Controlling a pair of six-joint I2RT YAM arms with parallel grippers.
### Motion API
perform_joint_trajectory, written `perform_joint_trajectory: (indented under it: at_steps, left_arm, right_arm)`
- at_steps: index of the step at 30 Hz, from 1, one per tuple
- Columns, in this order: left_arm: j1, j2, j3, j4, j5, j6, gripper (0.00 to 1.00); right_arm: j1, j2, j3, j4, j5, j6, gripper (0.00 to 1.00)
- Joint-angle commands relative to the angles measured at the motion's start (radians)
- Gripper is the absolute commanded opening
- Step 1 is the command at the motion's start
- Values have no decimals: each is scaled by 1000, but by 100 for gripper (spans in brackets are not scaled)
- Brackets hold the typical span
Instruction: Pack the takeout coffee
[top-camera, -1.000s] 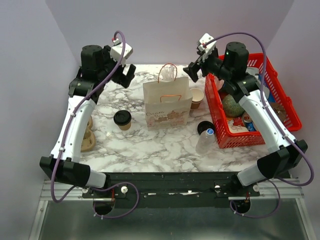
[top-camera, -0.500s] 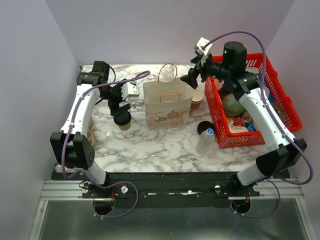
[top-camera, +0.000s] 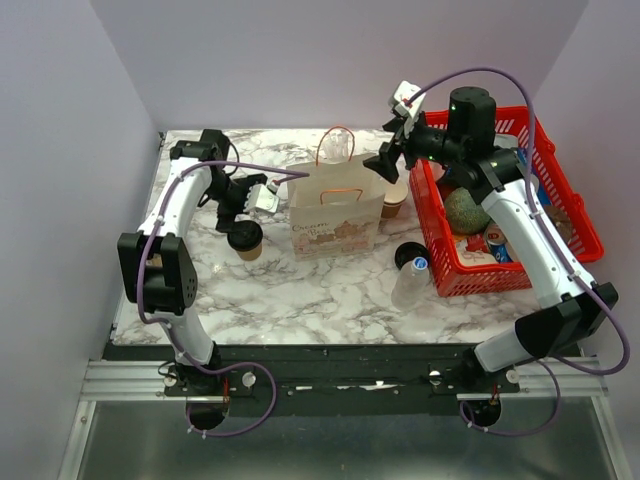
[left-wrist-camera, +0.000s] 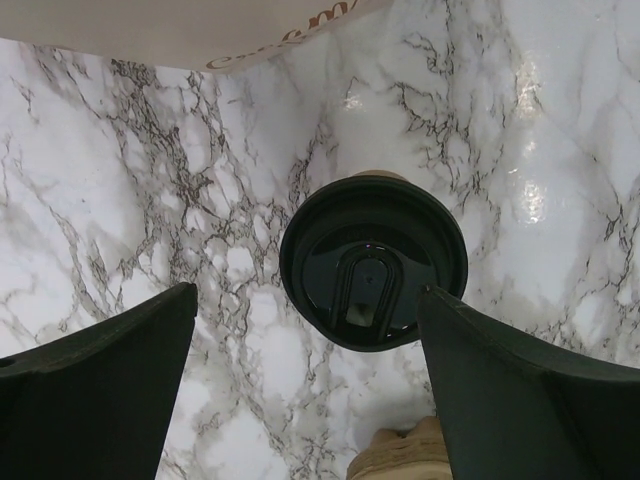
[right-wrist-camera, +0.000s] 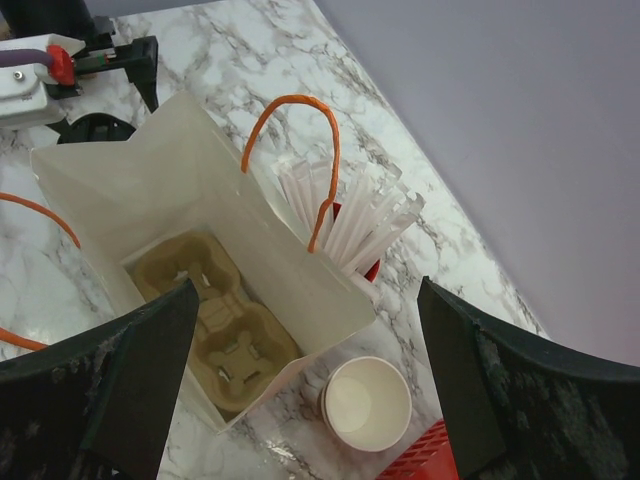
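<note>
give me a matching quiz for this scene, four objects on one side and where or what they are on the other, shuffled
1 takeout coffee
2 paper bag
3 lidless cup
4 water bottle

A holds a cup carrier
B between bag and red basket
C has a blue cap
D below the open left end effector

Pairs: 1-D, 2-A, 3-B, 4-C

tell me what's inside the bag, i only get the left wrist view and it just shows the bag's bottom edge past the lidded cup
Observer: A cardboard cup carrier lies on the floor of the paper bag, its slots empty.
Operator: where's the right pincer
Observer: The right pincer hangs open over the bag's right end.
Operator: anything crowding that side
Observer: A lidless paper cup stands just beside the bag, next to the red basket.
</note>
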Motion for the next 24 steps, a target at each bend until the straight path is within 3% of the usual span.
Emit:
perform_joint_trajectory:
  at_steps: [1, 24]
  left_arm:
    - [-11, 25, 6, -117, -40, 77, 95]
    - [-43, 28, -86, -93, -115, 5, 82]
  right_arm:
    - [-6, -24, -18, -41, -15, -28, 100]
    - [-6, -16, -27, -41, -18, -37, 100]
